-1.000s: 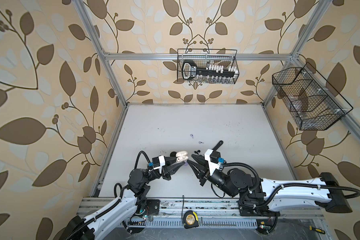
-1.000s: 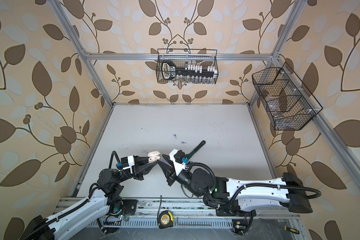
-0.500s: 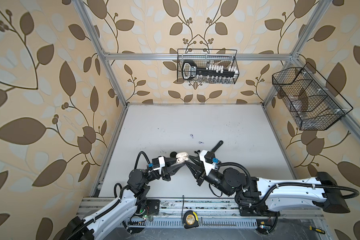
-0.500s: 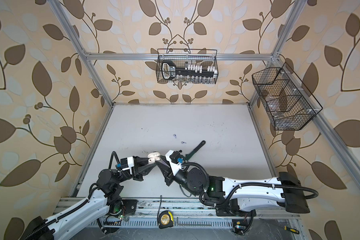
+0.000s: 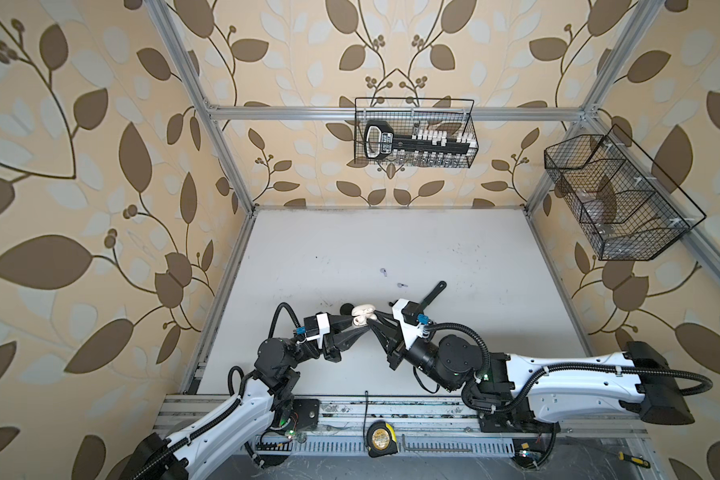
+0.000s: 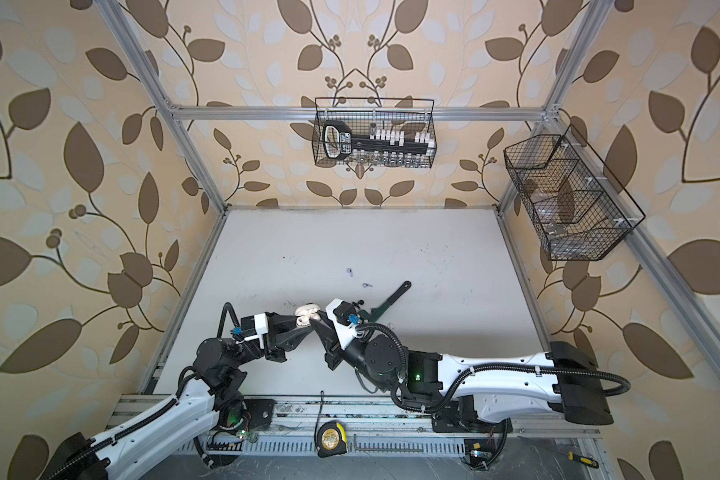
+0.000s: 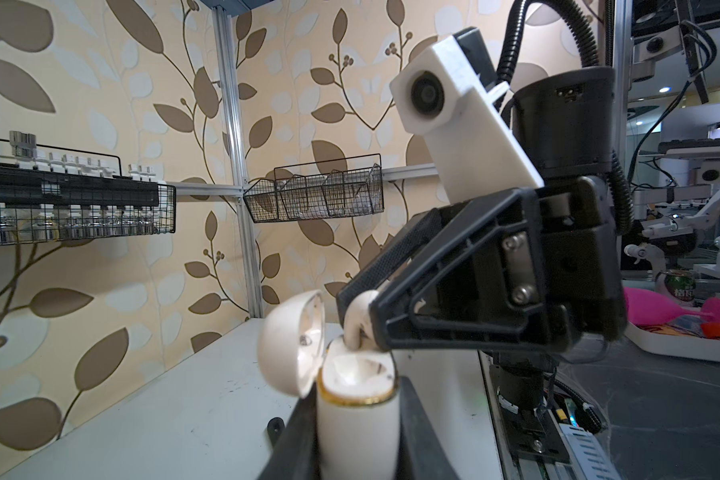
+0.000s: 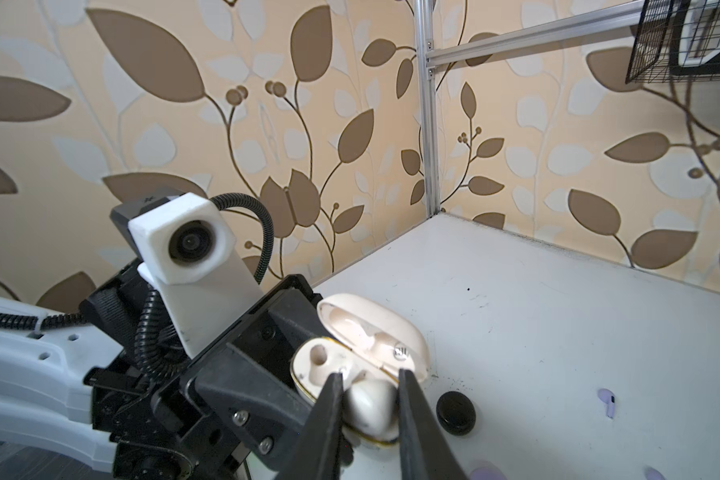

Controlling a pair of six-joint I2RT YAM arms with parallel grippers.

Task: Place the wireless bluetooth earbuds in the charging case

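Note:
My left gripper is shut on a white charging case, held upright well above the table with its lid swung open. In both top views the case sits between the two grippers' tips. My right gripper is shut on a white earbud, whose stem end rests in one socket of the case. The other socket is empty. Two pale lilac earbuds lie on the table farther back.
A long dark green wrench lies behind the right wrist. A round black case sits on the table beside the white case. Wire baskets hang on the back wall and right wall. A tape measure rests on the front rail.
My right gripper has moved left with the white earbud, from apart from the case to right at its open top. The left gripper and the case have stayed put.

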